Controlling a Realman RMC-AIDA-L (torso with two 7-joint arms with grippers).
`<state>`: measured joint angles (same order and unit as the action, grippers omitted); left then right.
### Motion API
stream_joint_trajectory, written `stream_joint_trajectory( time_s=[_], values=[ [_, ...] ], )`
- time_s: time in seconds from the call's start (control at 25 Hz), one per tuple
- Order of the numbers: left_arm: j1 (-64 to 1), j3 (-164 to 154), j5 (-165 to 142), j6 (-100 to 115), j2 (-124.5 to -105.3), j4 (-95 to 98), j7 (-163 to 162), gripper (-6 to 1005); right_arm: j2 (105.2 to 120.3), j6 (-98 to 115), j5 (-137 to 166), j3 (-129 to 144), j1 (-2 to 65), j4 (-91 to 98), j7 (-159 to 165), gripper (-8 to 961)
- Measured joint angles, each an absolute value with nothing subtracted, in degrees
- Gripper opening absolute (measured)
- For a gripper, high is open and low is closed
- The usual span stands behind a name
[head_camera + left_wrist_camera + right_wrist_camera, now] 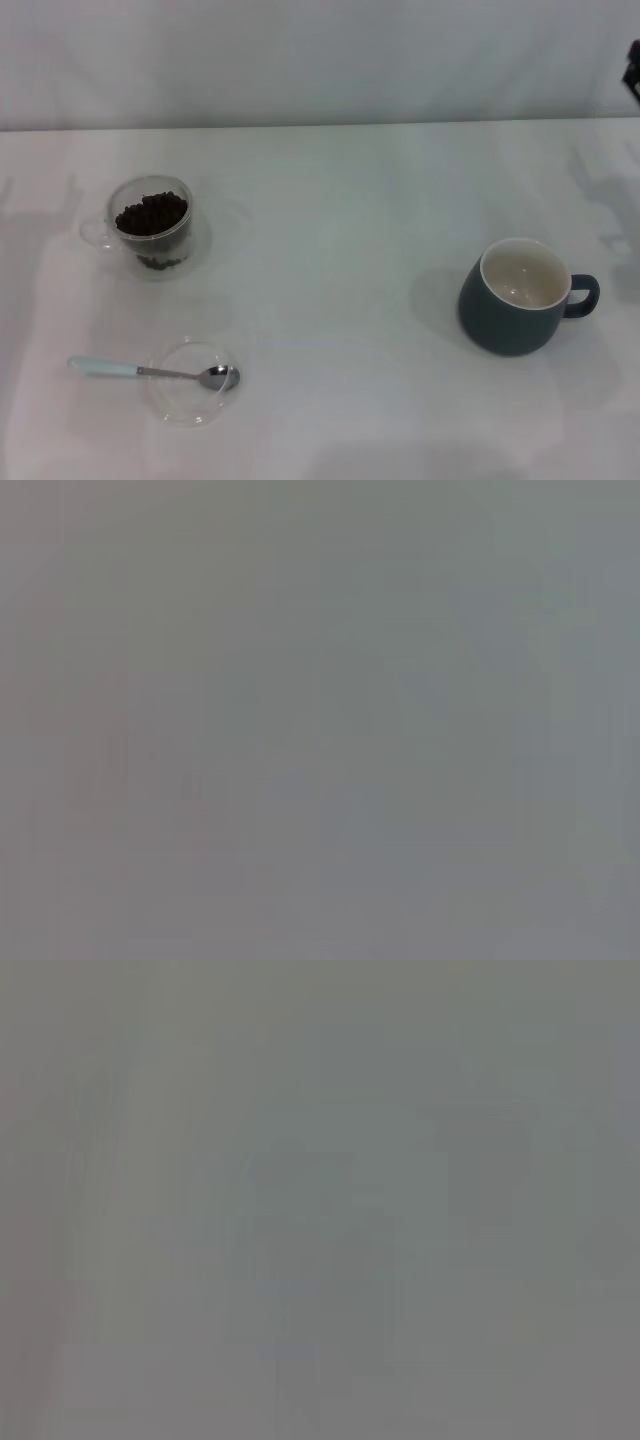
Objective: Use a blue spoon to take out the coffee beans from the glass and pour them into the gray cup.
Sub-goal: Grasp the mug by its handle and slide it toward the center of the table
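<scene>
The glass [176,243], small and clear with a thin side handle, stands at the left of the white table, and dark coffee beans [151,213] are heaped inside it. Nearer the front left lies the blue spoon [150,371]. Its pale handle points left and its metal bowl rests on a flat clear dish [185,405]. At the right stands the gray cup [510,325], upright, with an empty cream inside and its loop handle turned right. I cannot make out either gripper for certain in the head view. Both wrist views are plain grey with nothing to make out.
The white table [330,200] runs back to a pale wall. A small dark piece [633,62] pokes in at the far right edge near the back; I cannot tell what it is. Faint shadows fall on the table's far left and far right.
</scene>
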<state>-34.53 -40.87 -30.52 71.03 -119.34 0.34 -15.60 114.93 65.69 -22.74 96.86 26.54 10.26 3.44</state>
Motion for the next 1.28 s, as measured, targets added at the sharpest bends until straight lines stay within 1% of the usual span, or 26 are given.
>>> stream_joint_trajectory(
  time_s=[0.4, 0.72, 1.04, 1.28],
  values=[
    [-34.3, -40.9, -30.3, 70.6, -119.38, 1.8, -15.2, 876, 115.16, 65.1, -22.6, 92.3, 30.1, 8.1, 1.8, 840],
    [-35.1, -40.9, -30.3, 70.4, -119.4, 1.4, -15.2, 875, 114.73, 64.6, -22.6, 92.0, 30.3, 7.3, 0.3, 841],
    [-35.7, -40.9, -30.3, 70.5, -119.58, 1.3, -15.4, 875, 114.73, 65.2, -22.4, 92.1, 29.4, 6.8, 0.1, 841],
    [-34.7, -41.0, -30.6, 71.3, -119.68, 0.9, -15.5, 874, 114.65, 65.5, -22.3, 92.3, 27.8, 7.0, 0.0, 841]
  ],
)
